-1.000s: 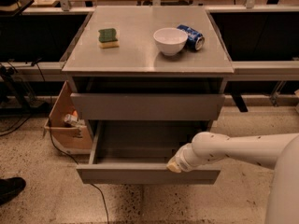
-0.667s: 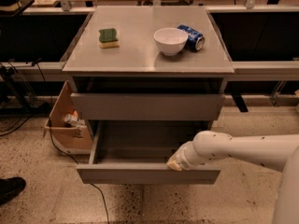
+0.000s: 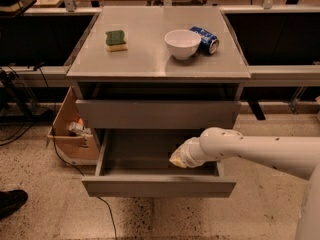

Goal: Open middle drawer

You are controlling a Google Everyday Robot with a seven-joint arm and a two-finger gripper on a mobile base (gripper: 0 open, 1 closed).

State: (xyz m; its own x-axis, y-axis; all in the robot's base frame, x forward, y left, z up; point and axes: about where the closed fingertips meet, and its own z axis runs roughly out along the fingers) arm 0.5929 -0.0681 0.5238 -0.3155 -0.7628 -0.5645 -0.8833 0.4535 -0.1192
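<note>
Well, the middle drawer (image 3: pixel 159 186) stands pulled well out from the cabinet, below the taller drawer front (image 3: pixel 158 114), its shallow grey tray showing. The white arm reaches in from the right, and the pincer (image 3: pixel 177 159) sits over the tray's right side. Whether it is open or closed, I cannot tell. A sponge (image 3: pixel 116 39), bowl (image 3: pixel 182 43) and can (image 3: pixel 205 39) sit on the tabletop (image 3: pixel 150 59).

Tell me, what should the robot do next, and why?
Probably lift the gripper up and out of the middle drawer. That drawer already sticks far out from the cabinet, with its grey tray showing, and the gripper sits inside it toward the right side, so more pulling seems unneeded.
</note>
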